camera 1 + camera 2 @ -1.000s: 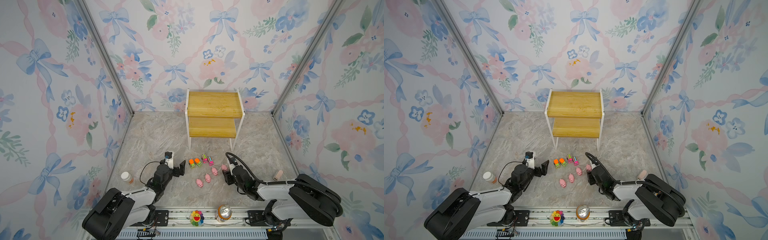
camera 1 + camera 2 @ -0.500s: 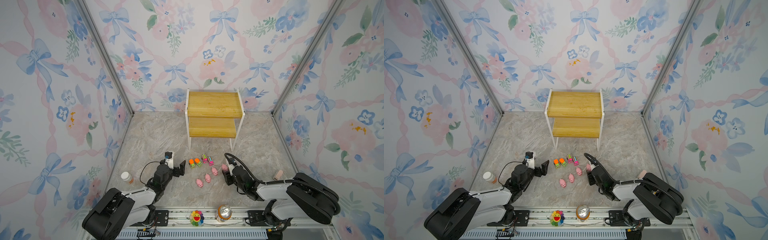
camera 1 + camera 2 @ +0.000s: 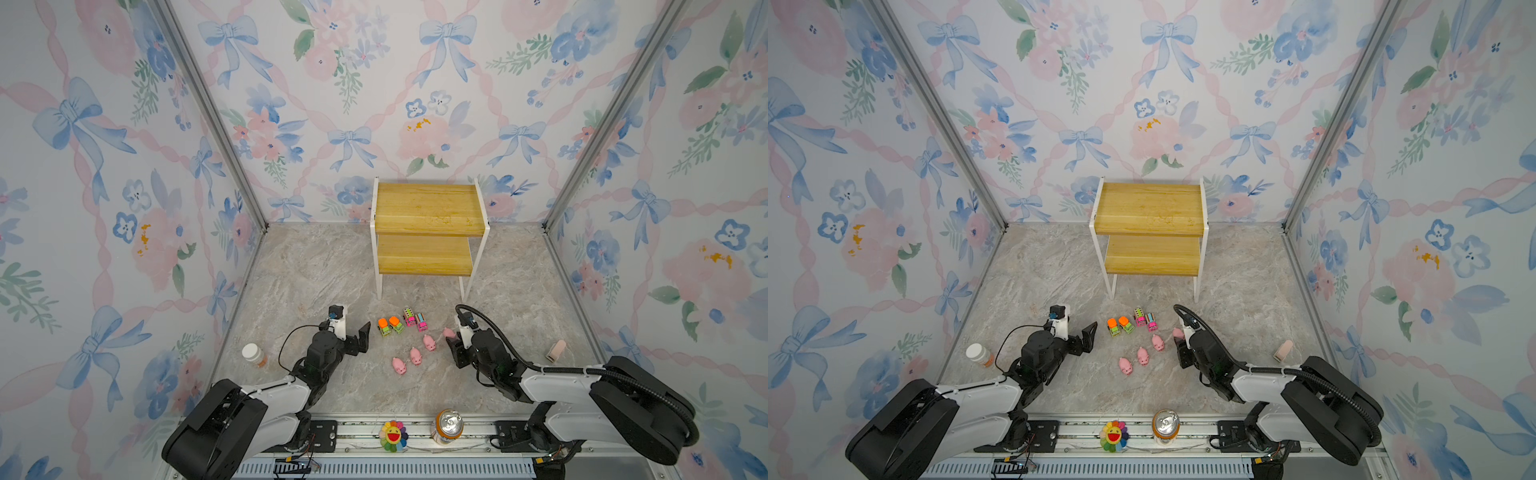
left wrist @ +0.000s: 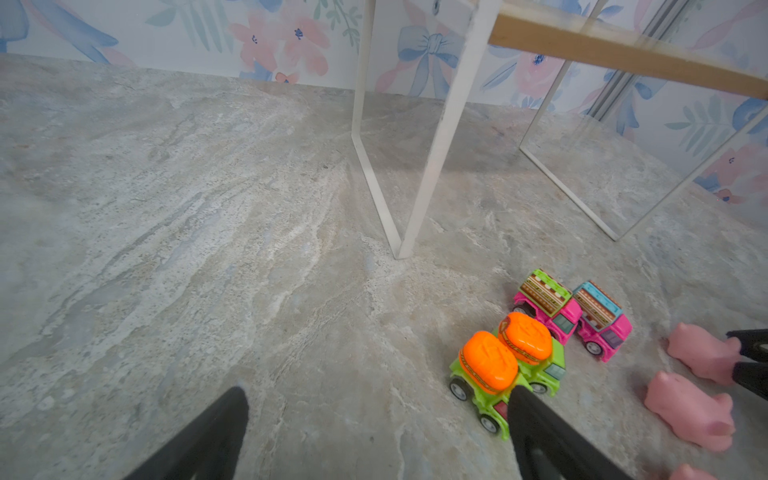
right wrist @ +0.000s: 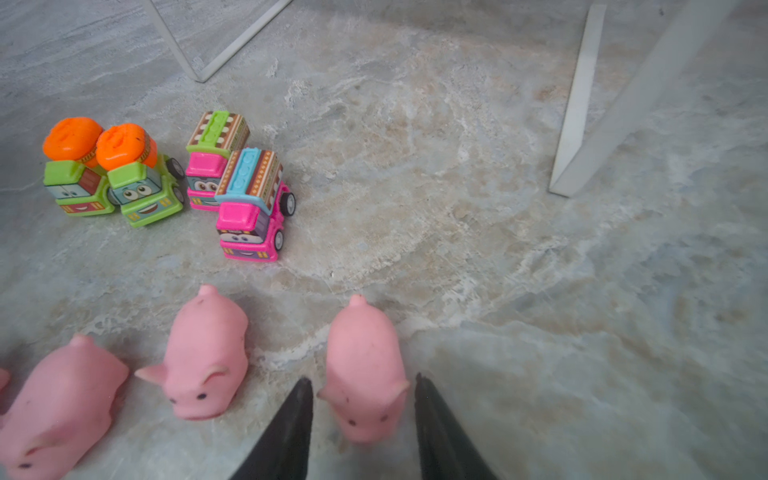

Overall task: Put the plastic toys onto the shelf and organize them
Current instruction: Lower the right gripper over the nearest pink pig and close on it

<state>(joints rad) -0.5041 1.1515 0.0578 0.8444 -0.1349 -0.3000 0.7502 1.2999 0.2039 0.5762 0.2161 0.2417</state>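
right gripper (image 5: 362, 384) is narrowing around the end pig (image 5: 365, 353) sitting toward the shelf, firm grip not yet tellable; left gripper (image 4: 376, 392) is idling wide, shelf (image 3: 428, 203) awaiting toys.

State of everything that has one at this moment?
Shelf: both boards bare.
Trucks: all four upright on table.
Pigs: four standing on table.
Left gripper: open, empty.
Right gripper: open, astride one pig.
Can: upright.
Bottle: upright, capped.
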